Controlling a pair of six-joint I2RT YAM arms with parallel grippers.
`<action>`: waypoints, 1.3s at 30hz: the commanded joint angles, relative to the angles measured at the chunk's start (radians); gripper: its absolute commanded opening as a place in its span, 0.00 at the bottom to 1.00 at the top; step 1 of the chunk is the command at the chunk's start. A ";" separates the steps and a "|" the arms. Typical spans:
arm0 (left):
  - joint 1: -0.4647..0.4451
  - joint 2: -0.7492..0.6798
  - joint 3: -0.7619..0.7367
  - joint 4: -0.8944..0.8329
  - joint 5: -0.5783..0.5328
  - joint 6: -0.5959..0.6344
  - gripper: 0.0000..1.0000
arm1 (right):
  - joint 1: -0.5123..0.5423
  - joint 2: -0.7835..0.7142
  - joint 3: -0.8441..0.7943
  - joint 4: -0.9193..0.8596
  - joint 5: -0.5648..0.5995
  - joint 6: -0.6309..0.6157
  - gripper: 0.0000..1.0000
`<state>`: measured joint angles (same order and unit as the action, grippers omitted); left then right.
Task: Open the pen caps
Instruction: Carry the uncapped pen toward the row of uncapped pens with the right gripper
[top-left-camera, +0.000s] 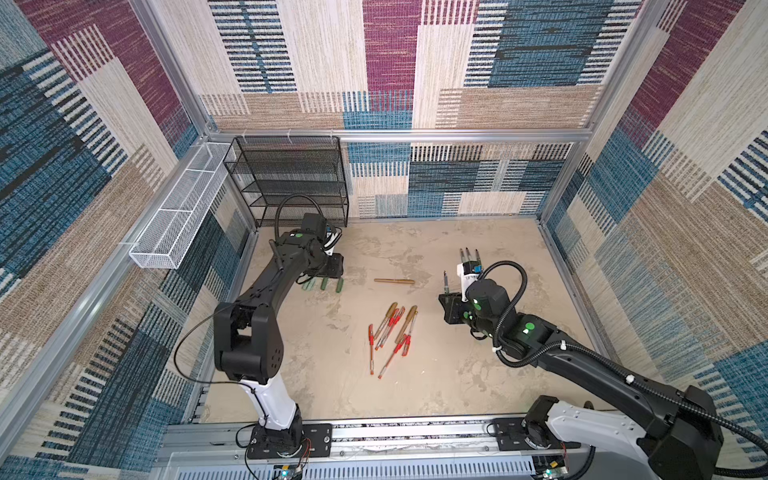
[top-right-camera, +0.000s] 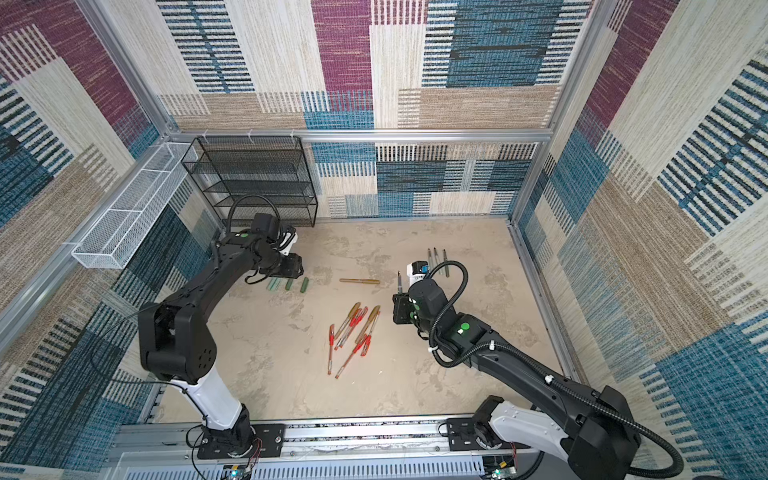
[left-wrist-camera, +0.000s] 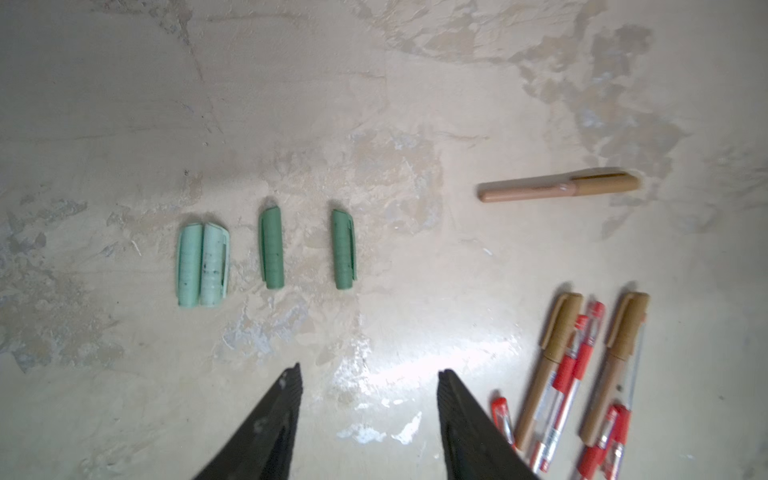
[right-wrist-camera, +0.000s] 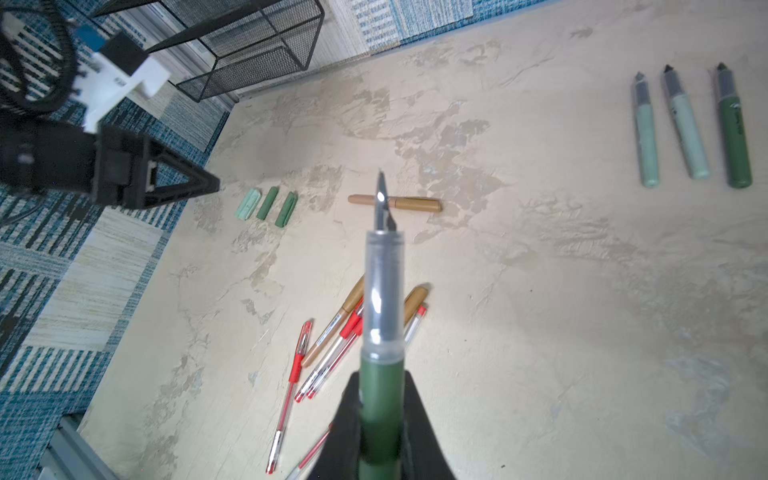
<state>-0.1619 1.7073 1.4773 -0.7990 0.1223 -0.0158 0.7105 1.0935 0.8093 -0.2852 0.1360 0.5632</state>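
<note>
On the mottled beige tabletop (top-left-camera: 478, 374), toward its left side, four loose pen caps (top-left-camera: 324, 283) lie in a row. Two pale mint caps (left-wrist-camera: 203, 266) touch each other, and two dark green caps (left-wrist-camera: 271, 248) lie apart from them and from one another. The left gripper (left-wrist-camera: 370, 370) hangs just beside this row with its jaws spread and nothing between them. In both top views it sits close to the black mesh shelf (top-left-camera: 291, 178).

The right gripper (right-wrist-camera: 381, 386) is pinched on a dark green pen barrel (right-wrist-camera: 382, 270). The barrel is uncapped, and its clear grip section and metal nib stick out past the fingers. Three more uncapped barrels (right-wrist-camera: 685, 129) lie side by side on the right toward the back, two pale mint and one dark green, none touching.

Between the arms a gold-brown pen (left-wrist-camera: 557, 185) lies alone with its gold-brown cap (left-wrist-camera: 604, 183) still on. Nearer the front is a loose pile of pens (top-left-camera: 392, 332): two gold-brown ones and several slim clear ones with red caps (right-wrist-camera: 300, 353) on, overlapping each other.
</note>
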 joint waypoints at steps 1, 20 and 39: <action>-0.001 -0.113 -0.093 0.063 0.055 -0.018 0.65 | -0.046 0.042 0.043 -0.014 -0.027 -0.052 0.00; 0.175 -0.710 -0.631 0.348 0.279 -0.056 0.95 | -0.490 0.451 0.386 -0.181 -0.165 -0.376 0.00; 0.203 -0.718 -0.643 0.391 0.284 -0.035 0.96 | -0.734 0.923 0.716 -0.218 -0.237 -0.488 0.00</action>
<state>0.0391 0.9890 0.8337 -0.4374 0.3962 -0.0528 -0.0170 1.9747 1.4876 -0.4877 -0.0967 0.0959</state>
